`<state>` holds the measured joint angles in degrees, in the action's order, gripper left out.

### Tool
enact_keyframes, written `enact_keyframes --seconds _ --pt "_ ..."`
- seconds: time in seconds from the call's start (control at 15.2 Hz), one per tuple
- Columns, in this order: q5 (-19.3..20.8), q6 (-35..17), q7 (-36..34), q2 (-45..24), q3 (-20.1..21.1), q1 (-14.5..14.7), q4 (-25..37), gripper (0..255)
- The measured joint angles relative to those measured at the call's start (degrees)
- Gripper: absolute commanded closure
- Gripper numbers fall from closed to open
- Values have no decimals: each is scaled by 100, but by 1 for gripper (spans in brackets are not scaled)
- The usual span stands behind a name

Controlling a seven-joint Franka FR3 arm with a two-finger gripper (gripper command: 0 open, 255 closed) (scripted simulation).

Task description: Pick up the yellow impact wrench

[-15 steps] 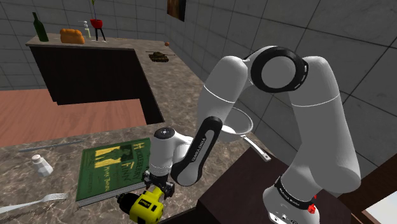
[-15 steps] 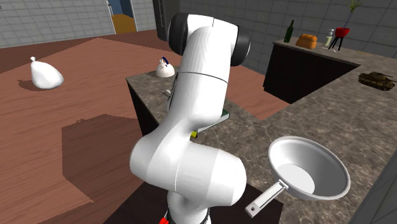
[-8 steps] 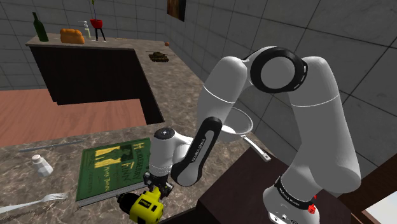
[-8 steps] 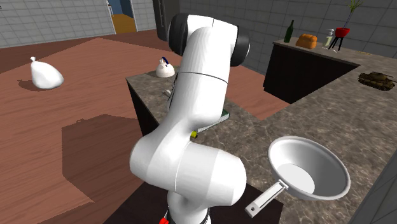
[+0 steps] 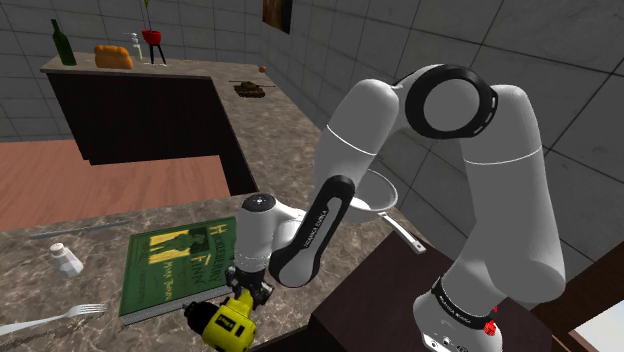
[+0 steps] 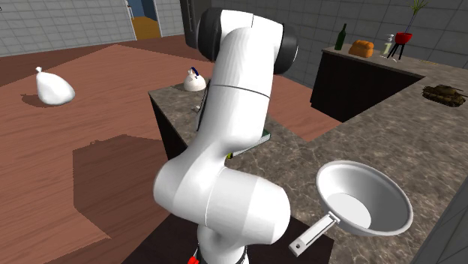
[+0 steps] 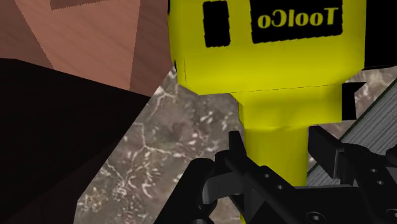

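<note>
The yellow impact wrench (image 5: 226, 325) with black trim sits at the near edge of the marbled counter (image 5: 60, 300) in the shoulder view, just in front of the green book. My black gripper (image 5: 243, 296) comes down on it from above. In the wrist view the wrench (image 7: 267, 51) looms large, with black labels on its yellow body, and its yellow handle runs down between the two black fingers (image 7: 232, 156), which clasp it on both sides. My gripper (image 7: 273, 156) is shut on the wrench's handle.
A green book (image 5: 180, 265) lies beside the wrench, with a salt shaker (image 5: 66, 259) and a fork (image 5: 50, 318) further toward the shoulder view's left. A silver pan (image 6: 365, 199) rests near the stand. A toy tank (image 5: 249, 88), a bottle and bread stand far off.
The fingers have closed onto the wrench's handle. The arm's elbow has since shifted slightly up and toward the shoulder view's right, and the wrench has tilted a little.
</note>
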<state>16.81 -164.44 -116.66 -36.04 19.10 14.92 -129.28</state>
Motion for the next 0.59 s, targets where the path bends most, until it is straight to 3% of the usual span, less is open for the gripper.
enact_keyframes --seconds 0.59 --pt "-301 470 197 661 452 -389 -218 255"
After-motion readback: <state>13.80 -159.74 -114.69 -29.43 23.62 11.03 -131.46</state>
